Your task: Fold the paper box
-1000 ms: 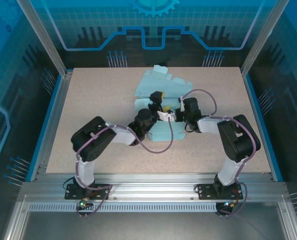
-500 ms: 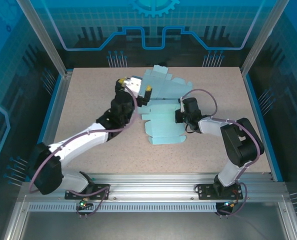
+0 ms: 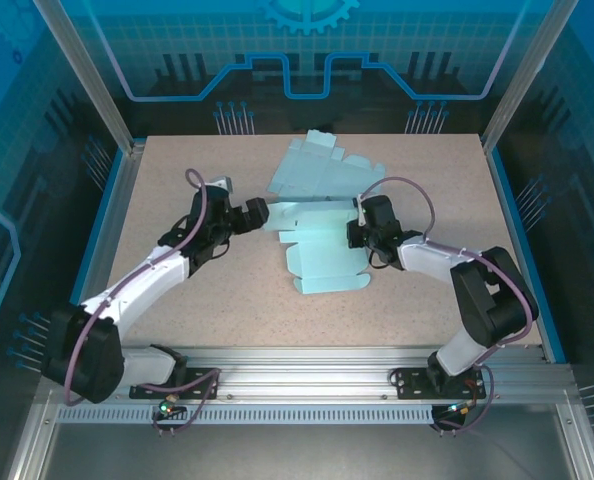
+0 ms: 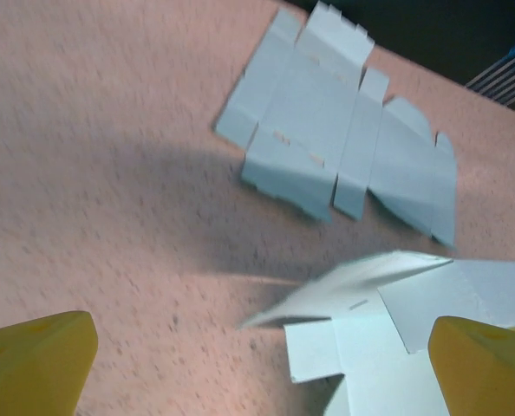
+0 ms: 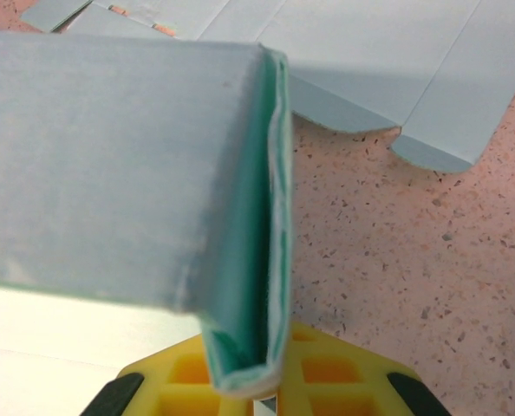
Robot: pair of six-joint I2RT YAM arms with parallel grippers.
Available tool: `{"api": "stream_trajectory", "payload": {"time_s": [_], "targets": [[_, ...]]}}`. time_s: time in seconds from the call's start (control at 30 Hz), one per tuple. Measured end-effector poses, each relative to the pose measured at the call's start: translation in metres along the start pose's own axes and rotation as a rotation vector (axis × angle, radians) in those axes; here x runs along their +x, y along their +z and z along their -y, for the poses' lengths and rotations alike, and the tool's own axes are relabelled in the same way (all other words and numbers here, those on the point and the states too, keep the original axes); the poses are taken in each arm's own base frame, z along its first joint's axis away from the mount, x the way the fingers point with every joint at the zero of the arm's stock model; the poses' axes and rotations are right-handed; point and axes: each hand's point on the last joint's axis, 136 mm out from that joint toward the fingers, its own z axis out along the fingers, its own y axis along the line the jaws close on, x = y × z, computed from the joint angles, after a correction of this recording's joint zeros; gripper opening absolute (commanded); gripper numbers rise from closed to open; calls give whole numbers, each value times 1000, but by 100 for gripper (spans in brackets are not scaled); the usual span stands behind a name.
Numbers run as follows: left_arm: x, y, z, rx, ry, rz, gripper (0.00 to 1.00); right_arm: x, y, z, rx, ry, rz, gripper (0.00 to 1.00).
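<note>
The paper box [image 3: 322, 252] is a pale blue die-cut sheet lying mostly flat mid-table, with its right side wall folded double and standing up. My right gripper [image 3: 360, 232] is shut on that doubled wall [image 5: 244, 286], which sits pinched between the yellow jaws. My left gripper [image 3: 253, 212] hovers just left of the sheet's far-left flap [image 4: 361, 282], open, with nothing between its yellow fingertips [image 4: 41, 360].
A second flat blue blank [image 3: 322, 168] lies behind the box near the table's far edge; its panels [image 4: 335, 143] are unfolded. Speckled tabletop [image 3: 207, 290] stretches to the left and front. Aluminium frame posts and blue walls enclose the table.
My left arm has swung from the box's centre up to the back, then out to the left of the sheet. The right gripper has kept its pinch on the wall.
</note>
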Motion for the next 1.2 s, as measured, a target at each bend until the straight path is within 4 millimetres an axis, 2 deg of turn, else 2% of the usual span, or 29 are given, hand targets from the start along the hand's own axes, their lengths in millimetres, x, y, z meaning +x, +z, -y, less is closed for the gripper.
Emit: {"api": "stream_trajectory", "payload": {"time_s": [0.27,0.6,0.9,1.2], "targets": [[28,22,9,73,-62,-128,99,6,-4,-12,0,-16,-14,13],[59,50,-2,53,-75,-233,99,9,-5,-15,8,-28,-18,13],[53,56,17,146,-103,-216,99,10,-6,-22,1,-33,-16,14],[65,70,23,158,-148,-232,99,18,-1,-15,62,-11,-39,11]]}}
